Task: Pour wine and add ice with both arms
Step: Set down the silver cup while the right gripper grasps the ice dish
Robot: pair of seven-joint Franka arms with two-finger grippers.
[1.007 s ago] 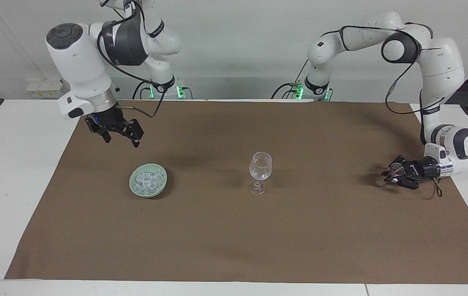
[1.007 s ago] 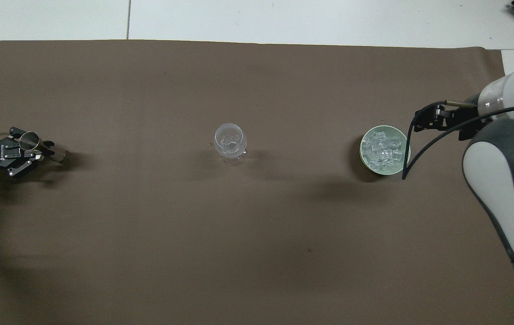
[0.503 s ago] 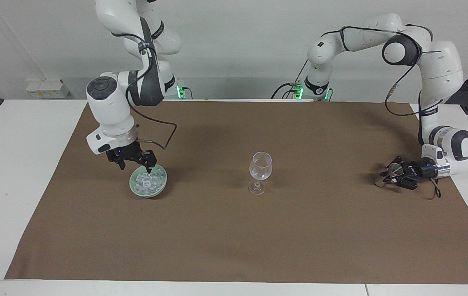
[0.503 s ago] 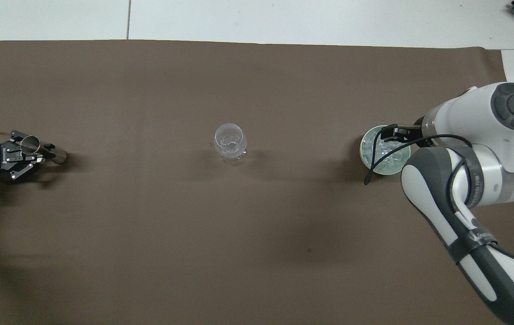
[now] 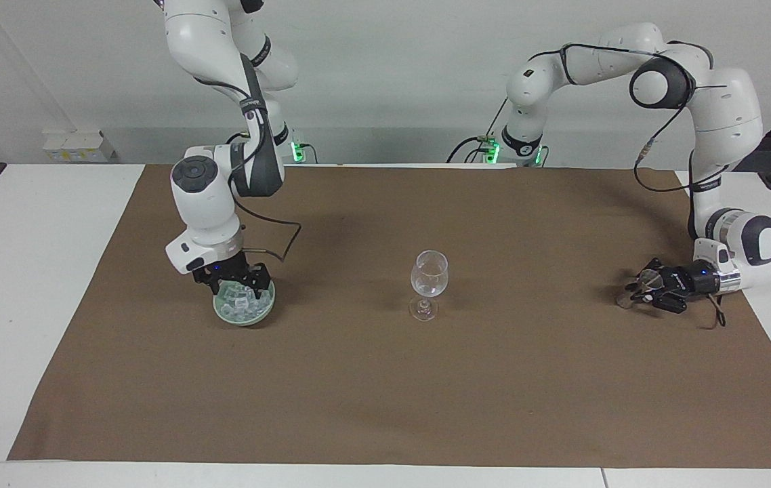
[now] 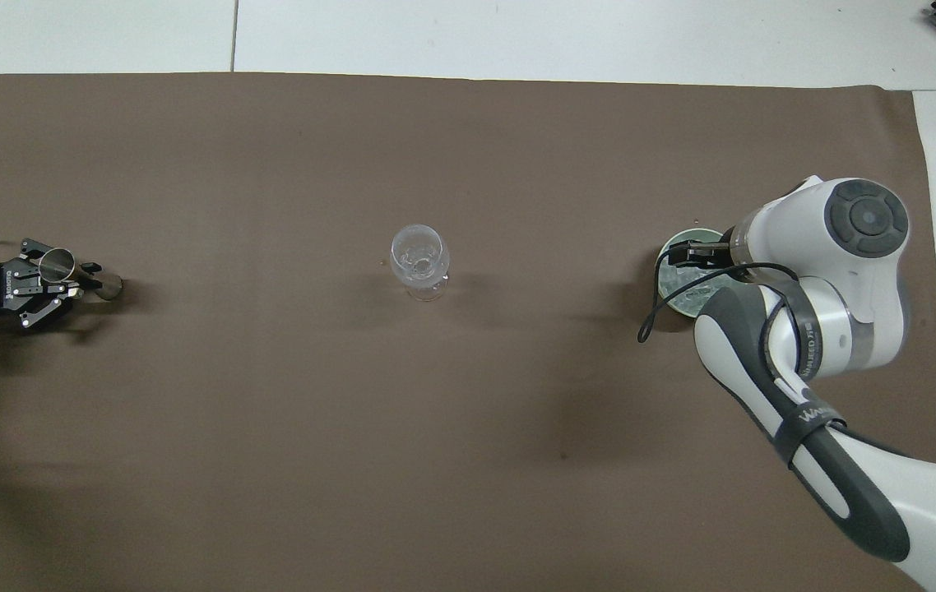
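Just above the pale green ceramic bowl (image 5: 244,310) of clear ice cubes (image 5: 240,303), the right gripper (image 5: 236,287) spreads wide, picking; next, close and lift toward the clear stemmed wineglass (image 5: 428,283). Left gripper (image 5: 650,287) clamps a small metal cup (image 6: 54,263).

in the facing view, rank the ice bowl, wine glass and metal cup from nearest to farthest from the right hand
1. Ice bowl: directly under the right hand, at the right arm's end of the table.
2. Wine glass: mid-table.
3. Metal cup: at the left arm's end, at the left hand.

Right hand (image 5: 236,290) now coming down over ice (image 5: 242,305)
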